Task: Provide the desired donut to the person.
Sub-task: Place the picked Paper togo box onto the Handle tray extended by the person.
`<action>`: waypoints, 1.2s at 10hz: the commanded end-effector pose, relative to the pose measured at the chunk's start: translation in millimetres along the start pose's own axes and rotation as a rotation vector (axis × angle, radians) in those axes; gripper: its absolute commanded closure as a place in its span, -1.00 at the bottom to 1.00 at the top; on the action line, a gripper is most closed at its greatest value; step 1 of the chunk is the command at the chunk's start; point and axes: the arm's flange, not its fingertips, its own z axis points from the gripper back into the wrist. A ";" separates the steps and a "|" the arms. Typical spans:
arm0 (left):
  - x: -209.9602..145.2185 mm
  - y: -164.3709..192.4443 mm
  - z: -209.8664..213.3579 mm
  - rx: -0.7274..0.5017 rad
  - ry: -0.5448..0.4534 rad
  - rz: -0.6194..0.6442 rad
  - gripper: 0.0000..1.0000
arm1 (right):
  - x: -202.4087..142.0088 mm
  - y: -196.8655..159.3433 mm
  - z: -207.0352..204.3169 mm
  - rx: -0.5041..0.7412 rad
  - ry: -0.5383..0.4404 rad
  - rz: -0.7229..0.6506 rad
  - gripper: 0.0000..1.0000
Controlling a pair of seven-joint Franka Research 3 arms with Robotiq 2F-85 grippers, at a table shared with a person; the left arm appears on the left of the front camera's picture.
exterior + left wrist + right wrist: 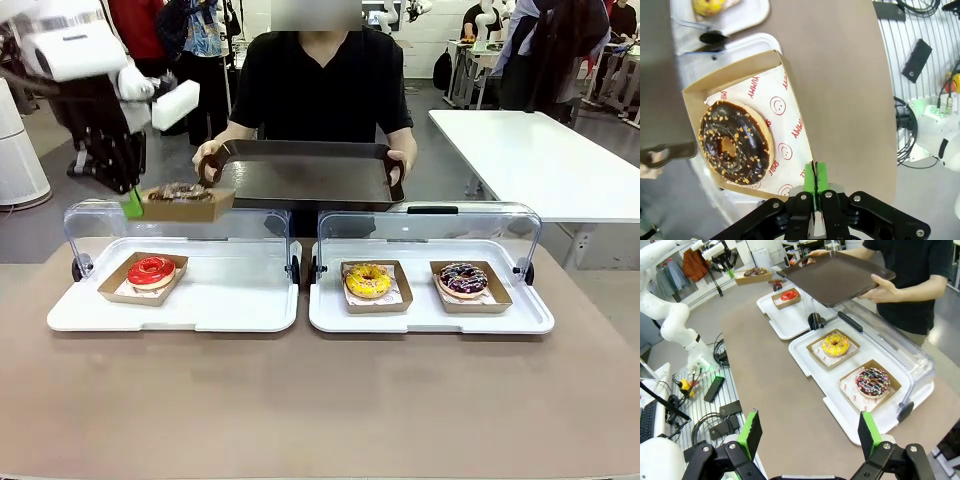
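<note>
- Brown cardboard box [195, 210] with the chocolate, nut-sprinkled donut [180, 190] hangs in the air over the far edge of the left white display tray [170, 312].
- My left gripper [133, 203] is pinched tight on the box's left rim, with the green pads pressed together on the card wall.
- At the far side the person [320, 85] holds a dark brown serving tray [305, 180] level in both hands. Its left end is just beside the box, and I cannot tell whether they touch.
- My right gripper [810, 435] is spread wide with nothing between its fingers, above the near right part of the table [320, 400].
- A red-glazed donut [151, 269] sits in its own box on the left display tray.
- A yellow donut [368, 280] and a dark donut with coloured sprinkles [463, 279] sit boxed on the right display tray [430, 320].
- Both clear lids [430, 225] stand raised.
</note>
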 end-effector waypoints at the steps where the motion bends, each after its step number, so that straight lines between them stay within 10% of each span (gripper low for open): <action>1: 10.1 32.9 37.3 0.060 -0.041 -0.037 0.97 | 0.3 -1.0 0.1 0.006 -0.021 0.007 -1.00; 12: 11.7 222.3 -21.0 0.075 0.011 -0.017 0.97 | 0.3 -1.0 0.1 0.006 -0.021 0.007 -1.00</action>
